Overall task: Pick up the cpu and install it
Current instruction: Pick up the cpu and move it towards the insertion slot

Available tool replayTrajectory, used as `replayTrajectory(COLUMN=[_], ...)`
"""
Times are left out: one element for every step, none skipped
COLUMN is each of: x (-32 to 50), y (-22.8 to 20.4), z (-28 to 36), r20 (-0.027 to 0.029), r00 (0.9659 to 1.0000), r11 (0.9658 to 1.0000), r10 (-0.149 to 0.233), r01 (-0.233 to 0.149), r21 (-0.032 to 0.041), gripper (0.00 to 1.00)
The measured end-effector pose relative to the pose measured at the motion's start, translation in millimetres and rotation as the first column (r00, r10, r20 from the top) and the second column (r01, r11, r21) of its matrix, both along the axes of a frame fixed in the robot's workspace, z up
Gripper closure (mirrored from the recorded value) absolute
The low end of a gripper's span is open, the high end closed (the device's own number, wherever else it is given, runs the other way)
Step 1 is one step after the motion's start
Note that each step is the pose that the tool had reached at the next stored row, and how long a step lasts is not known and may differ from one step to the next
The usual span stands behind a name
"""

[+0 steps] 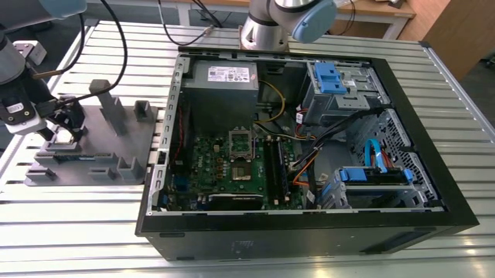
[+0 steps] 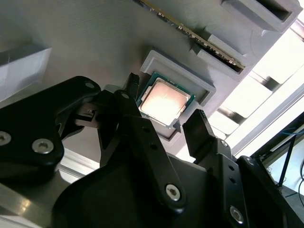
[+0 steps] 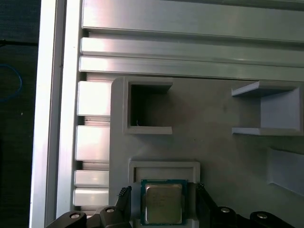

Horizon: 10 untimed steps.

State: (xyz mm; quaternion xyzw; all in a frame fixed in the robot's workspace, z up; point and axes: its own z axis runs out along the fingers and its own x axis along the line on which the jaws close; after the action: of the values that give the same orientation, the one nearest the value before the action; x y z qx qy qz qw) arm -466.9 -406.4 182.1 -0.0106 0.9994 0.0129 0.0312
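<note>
The cpu (image 2: 164, 101) (image 3: 163, 202) is a small square chip with a shiny metal top, lying flat in a raised pocket of the grey tray (image 1: 101, 159) (image 3: 209, 114). In both wrist views my gripper (image 2: 166, 104) (image 3: 162, 191) hangs just above it, open, with one black finger on each side of the chip and a gap on both sides. In the exterior view the gripper (image 1: 66, 130) is low over the tray's left part, at the exterior view's left, and the chip shows bright between its fingers there.
An open computer case (image 1: 309, 220) lies to the tray's right, with a green motherboard and its metal socket frame (image 1: 241, 145) inside. A long memory stick (image 2: 199, 38) stands in a tray slot near the chip. Upright tray posts (image 1: 108, 98) rise beside the gripper.
</note>
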Motion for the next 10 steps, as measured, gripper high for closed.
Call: replayTrajectory(x=[0.0, 0.1, 0.1, 0.0, 0.0, 0.0, 0.1, 0.0, 0.0, 0.1], y=[0.4, 0.6, 0.8, 0.8, 0.8, 0.8, 0.9, 0.9, 0.9, 0.9], z=[-0.3, -0.6, -1.0, -1.1, -1.1, -1.1, -1.3, -1.4, -1.4, -1.5], r20=[0.0000, 0.0000, 0.0000, -0.0001, -0.0002, -0.0003, 0.0000, -0.0001, -0.0001, -0.0001], r00=[1.0000, 1.0000, 1.0000, 1.0000, 1.0000, 1.0000, 1.0000, 1.0000, 1.0000, 1.0000], r11=[1.0000, 1.0000, 1.0000, 1.0000, 1.0000, 1.0000, 1.0000, 1.0000, 1.0000, 1.0000], r10=[0.000, 0.000, 0.000, 0.000, 0.000, 0.000, 0.000, 0.000, 0.000, 0.000], r01=[0.000, 0.000, 0.000, 0.000, 0.000, 0.000, 0.000, 0.000, 0.000, 0.000], r21=[0.0000, 0.0000, 0.0001, -0.0001, -0.0001, -0.0001, 0.0000, 0.0000, 0.0000, 0.0000], gripper=[0.35, 0.35, 0.35, 0.35, 0.35, 0.35, 0.35, 0.35, 0.35, 0.35])
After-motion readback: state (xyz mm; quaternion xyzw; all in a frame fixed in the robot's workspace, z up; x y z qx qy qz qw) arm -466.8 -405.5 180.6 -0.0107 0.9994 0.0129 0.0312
